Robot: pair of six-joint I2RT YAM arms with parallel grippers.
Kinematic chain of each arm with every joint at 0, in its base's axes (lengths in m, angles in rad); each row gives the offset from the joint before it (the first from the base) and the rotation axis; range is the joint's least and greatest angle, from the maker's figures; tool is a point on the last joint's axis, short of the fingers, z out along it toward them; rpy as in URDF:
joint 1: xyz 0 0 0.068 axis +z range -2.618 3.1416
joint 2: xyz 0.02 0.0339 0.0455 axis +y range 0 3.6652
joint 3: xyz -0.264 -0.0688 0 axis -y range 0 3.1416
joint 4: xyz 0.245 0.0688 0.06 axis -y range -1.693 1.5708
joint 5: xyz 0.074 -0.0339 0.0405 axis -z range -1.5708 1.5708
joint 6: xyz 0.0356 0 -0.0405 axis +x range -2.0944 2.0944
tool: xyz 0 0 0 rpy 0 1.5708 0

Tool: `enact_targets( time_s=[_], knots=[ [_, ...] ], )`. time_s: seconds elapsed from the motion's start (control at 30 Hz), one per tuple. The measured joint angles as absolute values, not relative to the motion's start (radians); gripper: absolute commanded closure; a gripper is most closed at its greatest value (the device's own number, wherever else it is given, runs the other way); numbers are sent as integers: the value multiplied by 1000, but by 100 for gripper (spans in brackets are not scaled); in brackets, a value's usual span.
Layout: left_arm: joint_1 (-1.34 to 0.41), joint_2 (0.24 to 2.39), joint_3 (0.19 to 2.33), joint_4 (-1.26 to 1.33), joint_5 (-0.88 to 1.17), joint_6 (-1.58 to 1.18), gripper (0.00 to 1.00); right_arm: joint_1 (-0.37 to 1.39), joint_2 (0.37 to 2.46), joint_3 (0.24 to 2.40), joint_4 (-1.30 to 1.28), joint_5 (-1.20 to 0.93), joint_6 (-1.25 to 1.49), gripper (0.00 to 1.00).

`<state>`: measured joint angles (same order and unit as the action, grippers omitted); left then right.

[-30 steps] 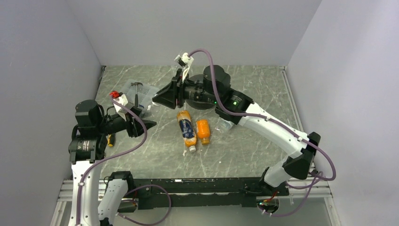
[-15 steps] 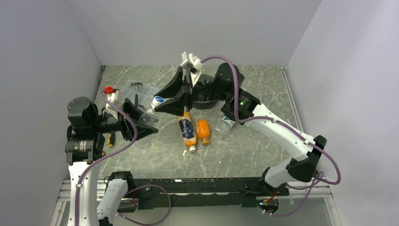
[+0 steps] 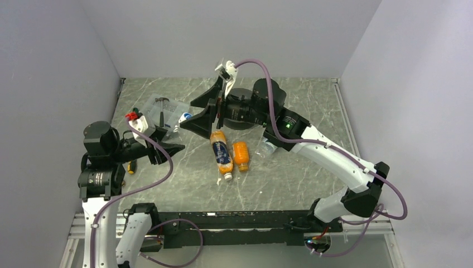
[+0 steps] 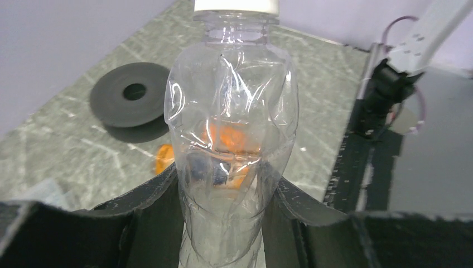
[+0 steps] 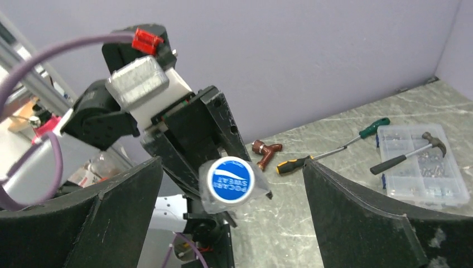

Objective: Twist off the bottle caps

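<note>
My left gripper (image 4: pixel 227 187) is shut on the lower body of the clear bottle (image 4: pixel 228 128), which points away from it with its white cap (image 4: pixel 235 5) on the neck. In the top view that bottle (image 3: pixel 177 129) slants up from the left gripper (image 3: pixel 169 148) toward the right gripper (image 3: pixel 188 114). The right gripper (image 5: pixel 228 167) stands wide open, and the blue-topped cap (image 5: pixel 230 182) sits between its jaws, touching neither. The tall orange bottle (image 3: pixel 221 151) with a dark label and the short orange bottle (image 3: pixel 240 155) lie side by side mid-table.
A clear parts box (image 3: pixel 162 109) with a hammer on it sits at the back left. A screwdriver (image 5: pixel 334 152) and a brown fitting (image 5: pixel 266 151) lie near it. A black disc with a hole (image 4: pixel 132 94) rests on the table beyond the bottles.
The right gripper, closed at the clear bottle's cap a second ago, has opened wide. The bottle swung up and came back down a little in the left gripper.
</note>
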<state>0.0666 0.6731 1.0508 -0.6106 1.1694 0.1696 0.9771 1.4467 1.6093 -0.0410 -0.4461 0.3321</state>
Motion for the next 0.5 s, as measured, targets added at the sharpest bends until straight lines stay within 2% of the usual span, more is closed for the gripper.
enact_targets(
  time_s=[0.27, 0.37, 0.5],
  knots=[
    [67, 615, 970, -576, 995, 250, 80, 997, 1483, 1665, -86, -289, 465, 2],
    [67, 614, 970, -558, 963, 252, 80, 1014, 1516, 1678, -90, -230, 482, 10],
    [67, 614, 969, -554, 941, 255, 80, 1053, 1566, 1702, -117, -172, 487, 26]
  ],
)
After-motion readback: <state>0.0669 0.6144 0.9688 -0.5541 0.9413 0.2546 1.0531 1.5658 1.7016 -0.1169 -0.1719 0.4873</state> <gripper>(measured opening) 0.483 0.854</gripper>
